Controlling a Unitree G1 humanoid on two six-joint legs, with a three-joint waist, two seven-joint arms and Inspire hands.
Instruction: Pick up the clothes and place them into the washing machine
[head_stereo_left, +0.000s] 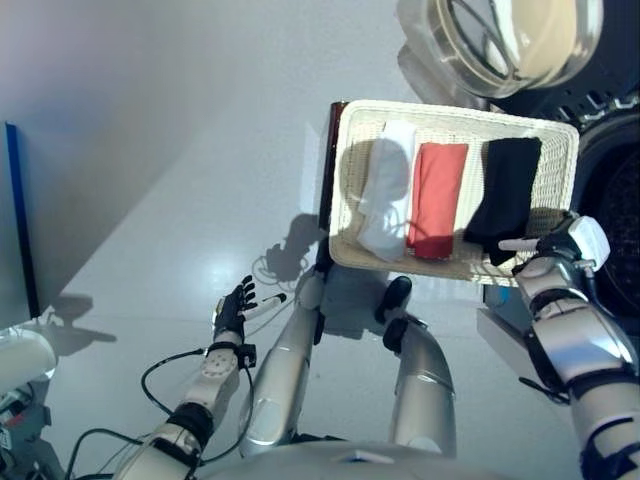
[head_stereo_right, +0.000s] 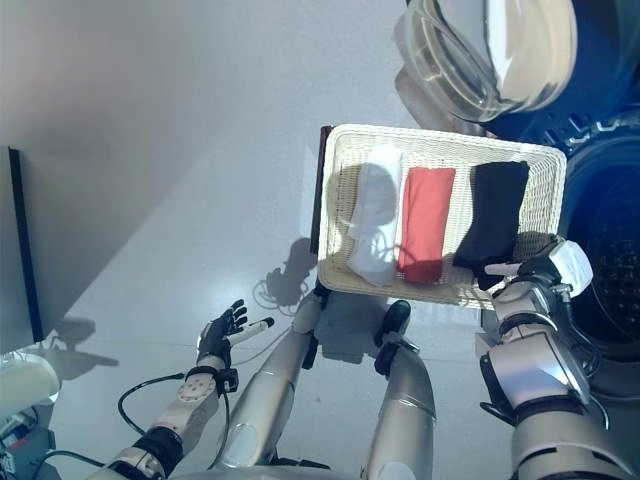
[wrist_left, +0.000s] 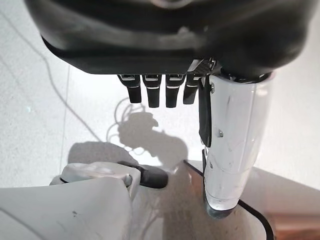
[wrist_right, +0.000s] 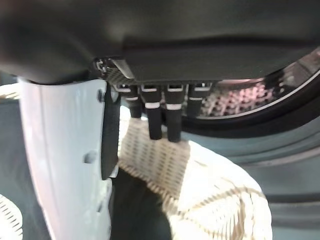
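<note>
A shallow wicker basket (head_stereo_left: 455, 112) rests on a low dark brown box (head_stereo_left: 327, 180) beside the washing machine. In it lie a white cloth (head_stereo_left: 388, 190), a red cloth (head_stereo_left: 438, 195) and a black cloth (head_stereo_left: 505, 190) side by side. My right hand (head_stereo_left: 560, 245) is at the basket's near right corner, open, its white-covered thumb reaching over the rim to the black cloth's near end. In the right wrist view its fingers (wrist_right: 155, 115) are straight above the rim (wrist_right: 165, 165) and the black cloth (wrist_right: 135, 210). My left hand (head_stereo_left: 232, 308) hangs low at the left, open and empty.
The washing machine's dark drum opening (head_stereo_left: 615, 190) is just right of the basket, also seen in the right wrist view (wrist_right: 240, 100). Its round glass door (head_stereo_left: 500, 40) stands open above the basket. Pale floor spreads to the left.
</note>
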